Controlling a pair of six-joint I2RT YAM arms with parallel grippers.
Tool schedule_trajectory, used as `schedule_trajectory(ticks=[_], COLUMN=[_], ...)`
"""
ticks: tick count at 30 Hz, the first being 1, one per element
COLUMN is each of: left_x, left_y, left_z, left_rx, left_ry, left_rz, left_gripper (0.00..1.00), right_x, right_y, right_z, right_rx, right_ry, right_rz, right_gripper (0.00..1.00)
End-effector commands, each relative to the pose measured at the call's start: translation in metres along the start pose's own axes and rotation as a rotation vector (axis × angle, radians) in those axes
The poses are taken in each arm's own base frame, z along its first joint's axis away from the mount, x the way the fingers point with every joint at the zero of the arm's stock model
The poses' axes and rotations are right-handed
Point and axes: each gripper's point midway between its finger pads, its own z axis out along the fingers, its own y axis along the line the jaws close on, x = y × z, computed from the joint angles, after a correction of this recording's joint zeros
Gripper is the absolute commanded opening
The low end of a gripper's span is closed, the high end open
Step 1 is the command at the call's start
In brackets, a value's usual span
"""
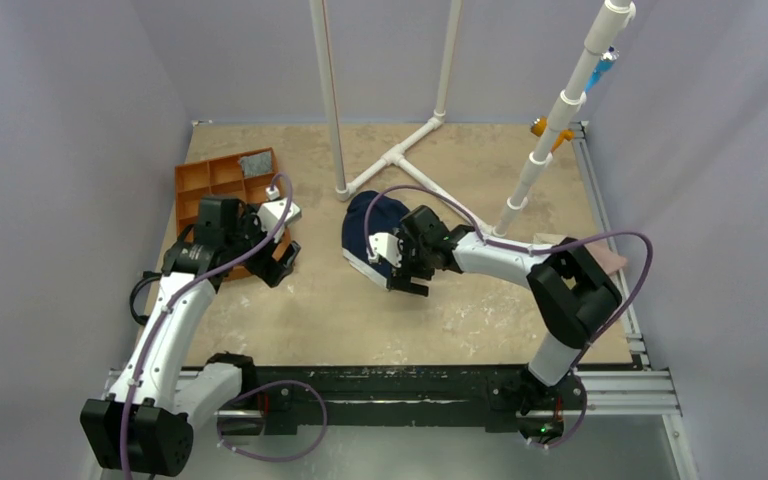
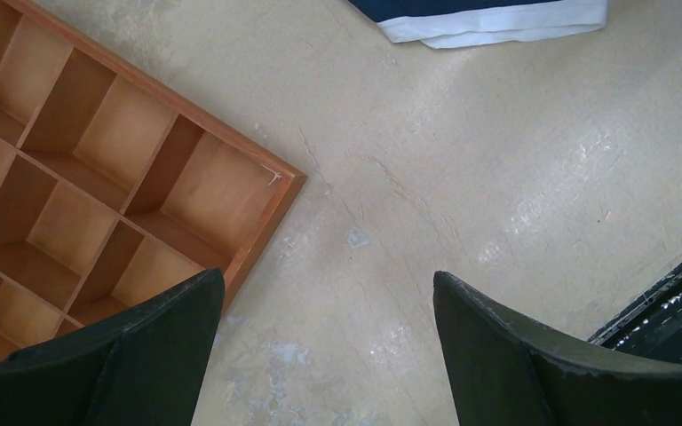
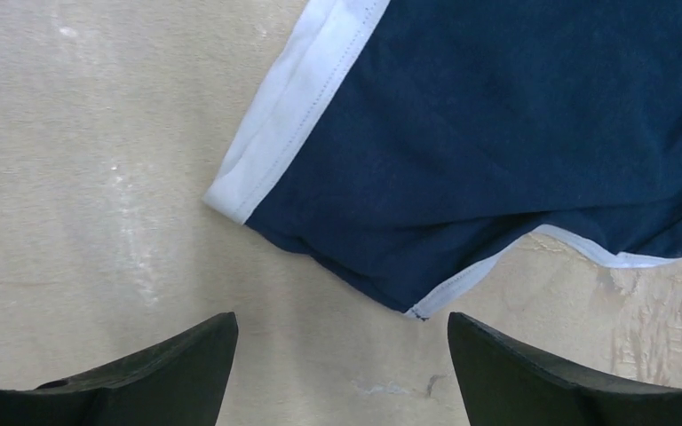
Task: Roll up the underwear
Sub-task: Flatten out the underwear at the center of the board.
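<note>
Fingers (image 3: 142, 377) of the right gripper (image 3: 341, 321) fill the bottom of the right wrist view, spread wide with nothing between them.

1. The table (image 1: 360, 320) is a beige, scuffed surface that carries every item.
2. The tray (image 1: 218, 182) is orange and compartmented. It sits at the far left, well apart from the underwear.
3. The underwear (image 1: 364, 214) lies at the table centre, partly hidden under the right wrist in the top view. The right wrist view shows navy cloth edged with white trim (image 3: 293, 98), and 1 hem corner (image 3: 417, 309) points toward the gap between the fingers.

Handling estimate: the cloth is likely light, soft and limp. It is not fragile, but it may slide on the table, and a roll will probably slacken unless kept taut. The recommended hold is the trimmed hem nearest the gripper, where the doubled edge gives a thicker bite. Pinch low, close to the table.

4. The right gripper points steeply down, just short of the near hem, and no contact is visible. Its arm reaches left from its base with the elbow bent.
5. The left gripper (image 2: 327, 277) is also spread and empty. It hovers over bare table beside the tray corner, and the underwear edge lies well apart at the top of its view.
</note>
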Motion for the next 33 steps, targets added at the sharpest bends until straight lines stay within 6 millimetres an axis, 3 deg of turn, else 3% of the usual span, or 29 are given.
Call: schedule_trajectory(ticks=[1,5,9,15,21,27,33], left_x=[-0.017,-0.018,-0.018,-0.015,-0.016,-0.03,-0.051], left_y=[0.006,0.005,0.004,0.0,-0.014,-0.045,-0.071], left_z=[-0.003,-0.001,0.001,0.002,0.003,0.004,0.008], left_rx=[-0.013,-0.002,0.006,0.025,0.103,0.248,0.331], left_ry=[-0.032,-0.038,-0.039,-0.036,-0.06,-0.137,-0.215], left_rz=[0.003,0.007,0.008,0.012,0.028,0.104,0.219], left_gripper=[0.87,0.87,0.87,0.87,0.86,0.86,0.86], right_x=[-0.026,-0.022,-0.017,-0.013,-0.027,-0.078,-0.112], right_y=[-0.035,-0.038,-0.034,-0.021,-0.001,0.01,-0.001], right_z=[0.002,0.015,0.025,0.027,0.002,-0.035,-0.051], right_rx=[0.112,0.106,0.074,-0.002,-0.11,-0.237,-0.318], right_ry=[-0.059,-0.036,-0.017,0.01,-0.018,-0.134,-0.16], right_rz=[-0.058,-0.064,-0.07,-0.047,0.032,0.158,0.266], right_gripper=[0.87,0.84,0.74,0.38,0.01,0.0,0.0])
